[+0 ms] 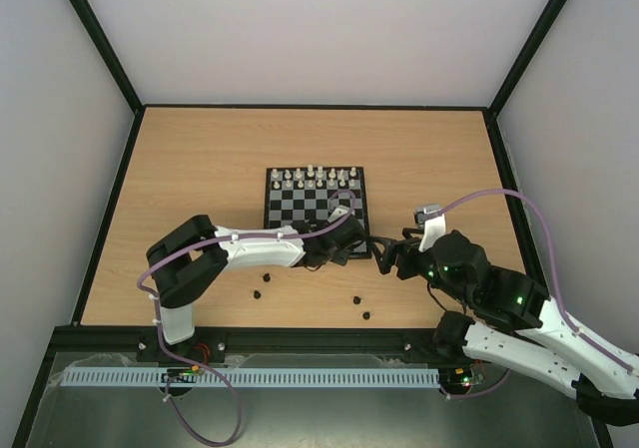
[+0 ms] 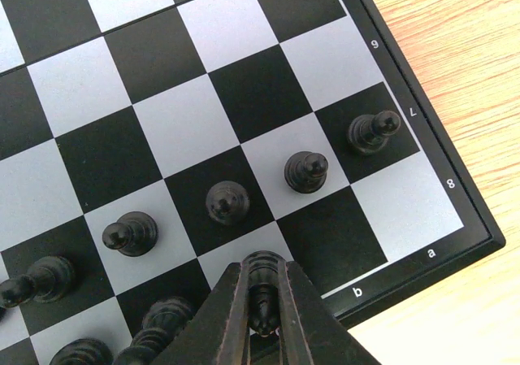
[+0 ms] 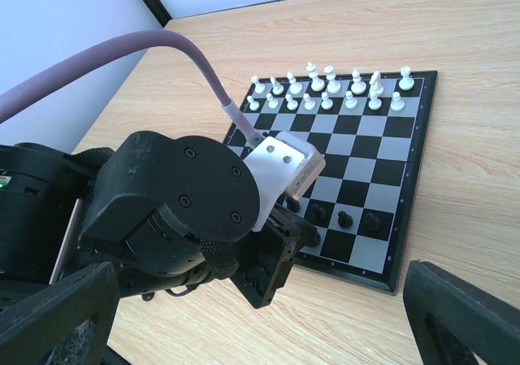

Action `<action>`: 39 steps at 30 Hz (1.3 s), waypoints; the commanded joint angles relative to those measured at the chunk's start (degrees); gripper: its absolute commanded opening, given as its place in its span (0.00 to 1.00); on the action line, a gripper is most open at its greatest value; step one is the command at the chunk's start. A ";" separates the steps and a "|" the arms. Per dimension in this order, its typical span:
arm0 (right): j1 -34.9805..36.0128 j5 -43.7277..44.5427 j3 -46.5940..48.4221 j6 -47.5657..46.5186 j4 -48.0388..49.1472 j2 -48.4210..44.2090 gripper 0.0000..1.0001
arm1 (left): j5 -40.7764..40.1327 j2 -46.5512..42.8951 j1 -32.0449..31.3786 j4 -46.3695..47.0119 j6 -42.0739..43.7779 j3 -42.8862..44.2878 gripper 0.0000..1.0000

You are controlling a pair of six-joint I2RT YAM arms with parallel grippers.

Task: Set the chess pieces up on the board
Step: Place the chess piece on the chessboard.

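Fingers [image 2: 221,323] of my left gripper [image 2: 262,266] squeezed one black piece [image 2: 262,293], bottom middle, to stand it on the board [image 2: 227,23].

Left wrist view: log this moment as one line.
left gripper: shut on black piece, at board edge | right gripper: open, off board

Light wood-grain table [image 1: 200,159] with black edging. Plain pale walls [image 1: 319,29] on three sides, black frame posts [image 1: 100,41] at corners. Even soft light.
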 commanded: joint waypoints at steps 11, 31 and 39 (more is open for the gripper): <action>0.19 -0.08 -0.39 -0.26 1.10 0.87 0.98 | -1.13 0.51 0.17 -2.41 -0.72 0.21 0.18; 0.19 0.03 -0.27 -0.28 1.23 0.02 0.98 | -5.73 -7.75 -3.45 -6.58 -0.67 4.73 0.36; 0.15 -0.85 -0.73 -0.80 2.05 1.61 0.99 | -9.63 -18.12 -3.33 -8.67 -2.02 0.36 0.47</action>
